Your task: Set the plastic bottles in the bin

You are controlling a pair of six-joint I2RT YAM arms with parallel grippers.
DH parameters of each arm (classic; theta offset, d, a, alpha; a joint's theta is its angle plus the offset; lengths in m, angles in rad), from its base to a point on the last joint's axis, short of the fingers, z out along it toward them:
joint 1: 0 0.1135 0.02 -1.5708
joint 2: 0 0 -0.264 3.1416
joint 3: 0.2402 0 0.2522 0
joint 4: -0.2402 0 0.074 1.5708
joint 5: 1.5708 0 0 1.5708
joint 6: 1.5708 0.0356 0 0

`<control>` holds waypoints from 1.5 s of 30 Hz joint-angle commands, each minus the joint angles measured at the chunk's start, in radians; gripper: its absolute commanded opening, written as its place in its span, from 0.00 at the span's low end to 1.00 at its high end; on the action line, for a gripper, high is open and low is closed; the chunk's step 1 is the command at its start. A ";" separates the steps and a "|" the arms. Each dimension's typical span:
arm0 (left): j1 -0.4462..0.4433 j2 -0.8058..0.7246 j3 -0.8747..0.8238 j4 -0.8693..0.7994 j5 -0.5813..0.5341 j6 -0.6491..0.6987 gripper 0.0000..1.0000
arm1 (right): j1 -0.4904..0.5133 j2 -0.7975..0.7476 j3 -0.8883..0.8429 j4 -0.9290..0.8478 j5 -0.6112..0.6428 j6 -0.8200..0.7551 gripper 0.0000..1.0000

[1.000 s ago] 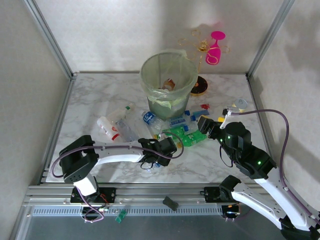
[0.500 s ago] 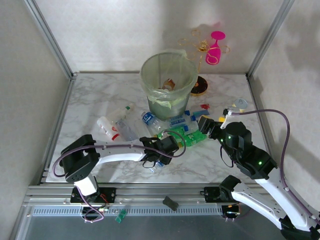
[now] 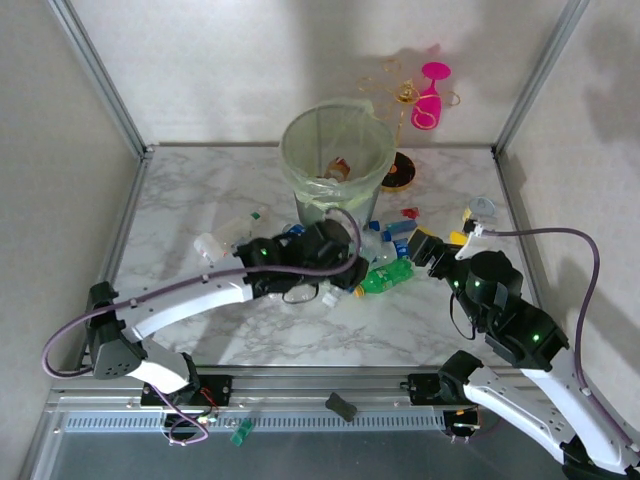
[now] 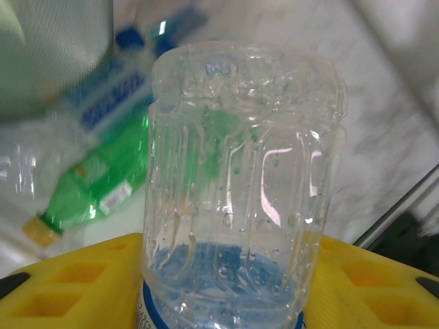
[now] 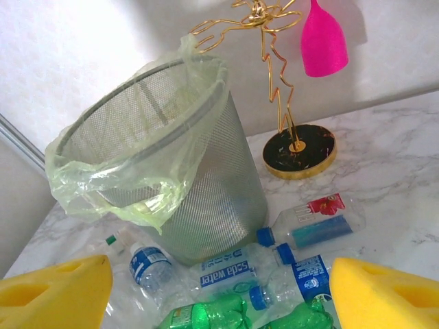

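White walls box in a marble worktop. Bin, pale green with a bag liner, stands upright toward the far middle. One brown-orange bottle lies inside it. Left tool is closed on a clear bottle: yellow pads sit against both sides near its blue label, and the ribbed base points toward the wrist camera. From above, the left arm reaches across to just in front of the bin. Right tool is wide, pads well apart and empty, hovering at the right side of the pile. The pile lies on the worktop at the foot of the bin. It has a green bottle with a yellow cap on its side and blue-labelled clear bottles beside it. A red-and-blue labelled bottle lies to the right, and more clear bottles lie off to the left. Gold wire stand is behind and right of the bin, with a pink wine glass hanging bowl-down at its top.
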 commanded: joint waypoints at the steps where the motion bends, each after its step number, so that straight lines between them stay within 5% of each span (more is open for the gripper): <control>1: 0.115 -0.036 0.143 0.006 0.127 0.021 0.47 | -0.002 0.007 0.023 0.023 0.010 0.001 0.83; 3: 0.188 -0.021 0.214 0.053 0.180 0.003 0.42 | -0.001 0.009 0.020 0.028 0.003 0.006 0.83; 12: 0.329 0.199 0.539 0.166 0.109 -0.019 0.37 | -0.001 0.035 0.045 0.014 -0.001 0.012 0.83; 22: 0.504 0.446 0.673 0.376 0.143 -0.248 0.34 | -0.002 0.063 0.088 -0.004 0.017 -0.006 0.83; 32: 0.497 0.686 0.802 0.416 0.310 -0.366 0.32 | -0.001 0.070 0.078 0.008 0.023 -0.023 0.83; 40: 0.454 0.630 0.575 0.478 0.221 -0.401 0.32 | -0.001 0.064 0.072 0.012 0.042 -0.055 0.84; 45: 0.439 0.635 0.544 0.473 0.204 -0.419 0.50 | 0.000 0.076 0.065 0.033 0.033 -0.065 0.84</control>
